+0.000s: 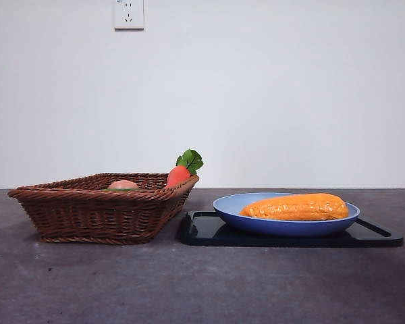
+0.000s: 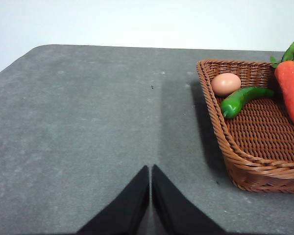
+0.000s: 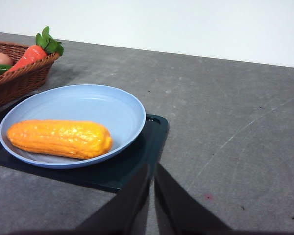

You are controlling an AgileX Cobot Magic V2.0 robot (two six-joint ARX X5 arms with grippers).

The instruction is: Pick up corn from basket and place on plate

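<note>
A: Grey matte table, white wall behind with a socket high up. What sat where?

B: Corn lay on its side in the plate, tips reaching close to the rim. Plate rested on the black tray, which sat just beside the basket.

A: Basket contents?

B: Left wrist view showed a peach-pink egg-shaped item in the far corner, a green pepper touching it, and a carrot with green leaves lying along one side. From the front only the pink top and the carrot's end with leaves poked above the rim.

A: Corn still in the basket?

B: No, it was on the plate, well apart from the basket's items.

A: Grippers?

B: Left gripper hung over bare table near the basket, jaws pressed together, holding nothing. Right gripper hung by the tray's edge near the plate, jaws also closed tip to tip, empty. Neither arm showed in the front view.
</note>
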